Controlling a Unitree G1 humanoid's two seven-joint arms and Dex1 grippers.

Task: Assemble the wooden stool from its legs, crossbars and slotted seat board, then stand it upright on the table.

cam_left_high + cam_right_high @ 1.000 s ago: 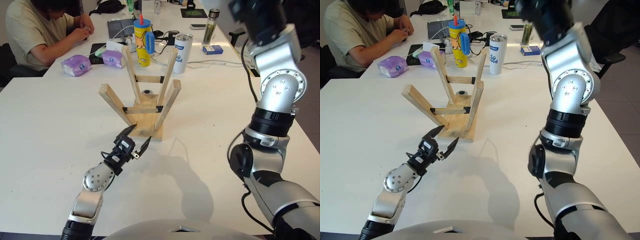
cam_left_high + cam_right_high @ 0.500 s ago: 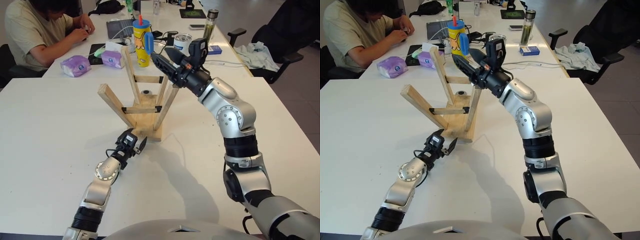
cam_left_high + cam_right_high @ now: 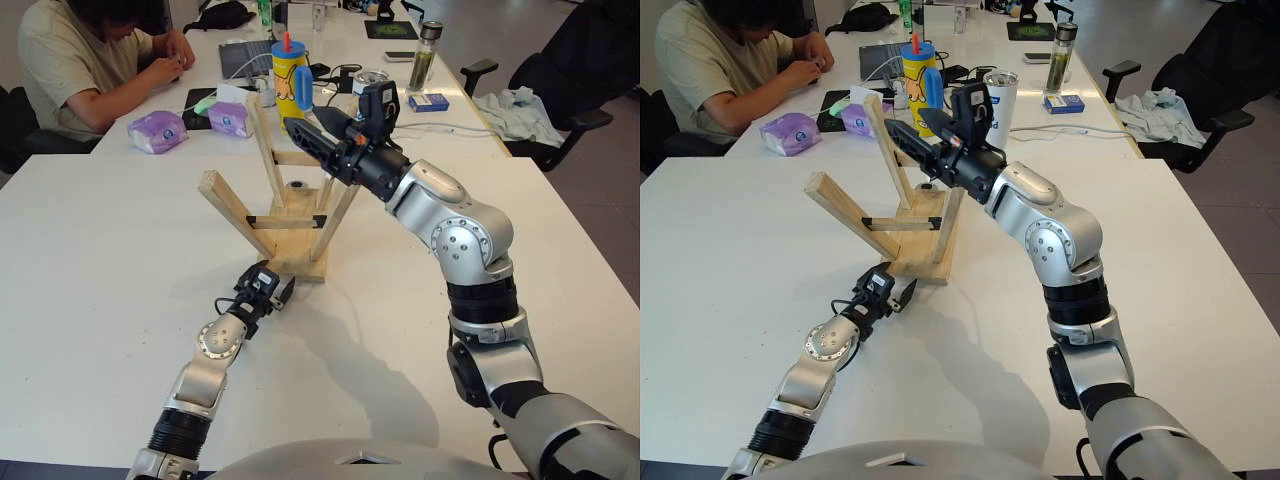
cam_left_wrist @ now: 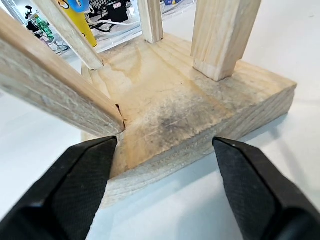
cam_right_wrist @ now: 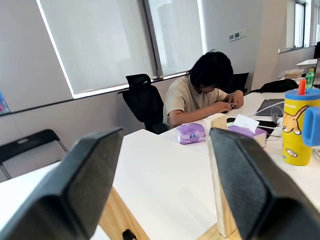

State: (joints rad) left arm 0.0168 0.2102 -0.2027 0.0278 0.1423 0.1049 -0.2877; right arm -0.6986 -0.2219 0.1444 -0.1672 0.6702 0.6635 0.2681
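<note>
The stool (image 3: pixel 285 215) sits upside down near the middle of the white table (image 3: pixel 100 260). Its seat board (image 3: pixel 298 264) lies flat on the tabletop and the legs (image 3: pixel 228 204) splay upward, joined by crossbars (image 3: pixel 286 218).

The left gripper (image 3: pixel 270 291) is low on the table at the near edge of the seat board. Its fingers (image 4: pixel 85 175) are spread, one on each side of that edge (whether either pad actually touches the wood is hard to tell).

The right gripper (image 3: pixel 303 135) is held high among the upper ends of the far legs. Its fingers (image 5: pixel 85 185) are spread wide and grasp nothing, with a leg top just beside one of them.

Behind the stool stand a yellow cup (image 3: pixel 290 85) and two purple tissue packs (image 3: pixel 157 128).
</note>
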